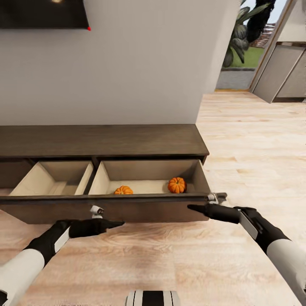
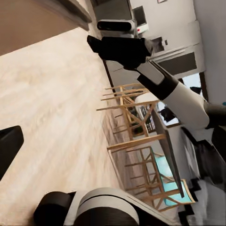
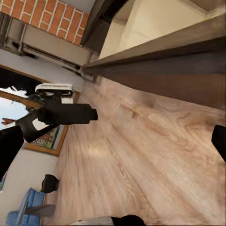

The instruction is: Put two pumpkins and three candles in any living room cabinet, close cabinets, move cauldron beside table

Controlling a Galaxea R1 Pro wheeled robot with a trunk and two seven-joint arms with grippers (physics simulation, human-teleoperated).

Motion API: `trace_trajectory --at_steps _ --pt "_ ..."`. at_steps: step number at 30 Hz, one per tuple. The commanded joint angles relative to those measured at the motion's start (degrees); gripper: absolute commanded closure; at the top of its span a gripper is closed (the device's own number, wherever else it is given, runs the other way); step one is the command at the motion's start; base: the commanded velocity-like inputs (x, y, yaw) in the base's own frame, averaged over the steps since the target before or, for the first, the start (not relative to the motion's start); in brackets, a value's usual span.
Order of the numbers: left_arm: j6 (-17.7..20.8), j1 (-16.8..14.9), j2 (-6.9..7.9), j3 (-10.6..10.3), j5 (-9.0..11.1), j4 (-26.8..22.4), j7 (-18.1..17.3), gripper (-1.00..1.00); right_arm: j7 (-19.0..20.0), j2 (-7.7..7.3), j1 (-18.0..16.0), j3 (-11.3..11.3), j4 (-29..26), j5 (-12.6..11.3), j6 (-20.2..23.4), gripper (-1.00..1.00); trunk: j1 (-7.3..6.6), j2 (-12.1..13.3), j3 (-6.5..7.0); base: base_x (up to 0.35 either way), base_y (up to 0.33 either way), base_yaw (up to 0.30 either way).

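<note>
Head view is showing both pumpkins (image 1: 177,185) sitting in the cabinet (image 1: 102,140)'s open drawer (image 1: 127,210). Just before that drawer, the left gripper (image 1: 112,223) and right gripper (image 1: 196,208) are carrying nothing; I cannot tell the jaws' opening. Pushing unevenly is risking a jammed, half-closed drawer.

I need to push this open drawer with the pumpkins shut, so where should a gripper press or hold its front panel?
Best guess: press flat on the drawer front, the long brown panel facing the robot, near its middle, coming from the floor side. It is plain and handleless, so there is nothing to pinch. The left gripper and right gripper already flank that span; both pumpkins sit inside.
</note>
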Motion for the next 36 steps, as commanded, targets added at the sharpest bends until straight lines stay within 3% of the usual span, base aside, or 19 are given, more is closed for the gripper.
trace_trajectory --at_steps 1,3,4,6,8,10,13,16,19,22,24,26,30,32,36 --pt "-0.05 -0.01 -0.37 -0.64 0.0 0.25 0.86 -1.0 -1.45 0.12 0.27 0.17 0.44 0.98 -0.19 -1.0 0.0 0.0 0.0 -0.073 0.0 0.0" --pt "-0.44 -0.01 -1.28 -1.58 -0.06 1.52 5.38 -1.0 -7.37 1.07 1.36 0.41 1.5 5.29 -1.9 -1.0 0.0 0.0 0.0 -0.035 0.0 0.0" --pt "-0.85 0.04 -2.45 -1.82 -0.1 2.97 11.09 -1.0 -13.73 3.31 2.47 0.47 2.03 9.02 -5.25 -1.0 0.0 0.0 0.0 -0.01 0.0 0.0" --pt "-1.63 0.07 -4.88 -1.97 -0.16 4.91 19.12 -1.0 -22.16 6.68 4.1 0.5 2.84 13.2 -10.64 -1.0 0.0 0.0 0.0 -0.005 0.0 0.0" --pt "-3.63 0.09 -6.78 -2.03 -0.18 6.27 26.64 -1.0 -29.32 9.09 5.16 0.51 3.98 16.29 -14.58 -1.0 0.0 0.0 0.0 -0.002 0.0 0.0" --pt "-6.31 0.33 -8.06 -2.05 -0.12 6.9 33.22 -1.0 -35.31 11.18 5.53 0.52 5.5 17.98 -17.33 -1.0 0.0 0.0 0.0 0.0 0.0 0.0" --pt "-8.11 0.52 -9.47 -2.05 -0.11 7.95 40.03 -1.0 -41.91 13.18 5.7 0.56 8.11 19.22 -21.18 -1.0 0.0 0.0 0.0 0.0 0.0 0.0" --pt "-11.55 0.59 -14.17 -2.1 -0.23 11.61 52.39 -1.0 -52.72 17.59 5.92 0.82 15.05 23.06 -31.11 -1.0 0.0 0.0 0.0 0.0 0.0 0.0" --pt "-15.49 0.6 -16.52 -3.48 -0.84 13.95 59.41 -1.0 -55.91 19.13 5.95 0.85 17.48 25.39 -35.06 -1.0 0.0 0.0 0.0 0.0 0.0 0.0" --pt "-20.19 0.61 -19.94 -7.69 -1.83 17.8 70.31 -1.0 -60.32 19.91 6.09 0.85 19.38 26.62 -38.67 -1.0 0.0 0.0 0.0 0.0 0.0 0.0" --pt "-23.09 0.61 -21.5 -9.16 -1.99 19.25 78.12 -1.0 -64.08 20.6 6.13 0.86 20.99 26.9 -41.91 -1.0 0.0 0.0 0.0 0.0 0.0 0.0" --pt "-24.95 0.66 -22.23 -9.58 -2.02 19.73 83.18 -1.0 -67.3 21.82 6.14 0.87 22.85 27.01 -44.07 -1.0 0.0 0.0 0.0 0.0 0.0 0.0" --pt "-26.47 0.83 -23.02 -9.83 -2.09 20.02 89.59 -1.0 -73.59 23.64 6.14 0.93 25.55 27.26 -46.11 -1.0 0.0 0.0 0.0 0.0 0.0 0.0" --pt "-27.25 0.85 -23.17 -9.85 -2.11 20.04 91.13 -1.0 -74.74 23.89 6.14 0.91 25.9 27.28 -46.34 -1.0 0.0 0.0 0.0 0.0 0.0 0.0" --pt "-32.57 0.87 -23.31 -9.95 -2.12 20.02 95.47 -1.0 -75.84 24.13 6.14 0.88 26.3 26.92 -48.24 -1.0 0.0 0.0 0.0 0.0 0.0 0.0"
